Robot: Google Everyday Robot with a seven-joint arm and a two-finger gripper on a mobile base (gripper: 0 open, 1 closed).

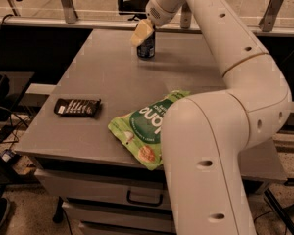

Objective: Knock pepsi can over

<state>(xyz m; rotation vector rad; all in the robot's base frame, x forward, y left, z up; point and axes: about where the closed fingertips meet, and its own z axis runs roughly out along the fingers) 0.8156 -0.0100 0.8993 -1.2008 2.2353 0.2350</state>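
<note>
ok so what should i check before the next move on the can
1. Small dark blue metal pepsi can upright on the grey table: ok, not yet knocked.
2. Pale end effector at the can's top, on its left as the camera sees it: ok.
3. End effector touching the can: cannot tell.
4. Green crinkled snack bag and flat dark bar wrapper lie apart from the can, nearer the front: ok.
5. Can sits near the table's far edge, so it might roll off: cannot tell.
</note>
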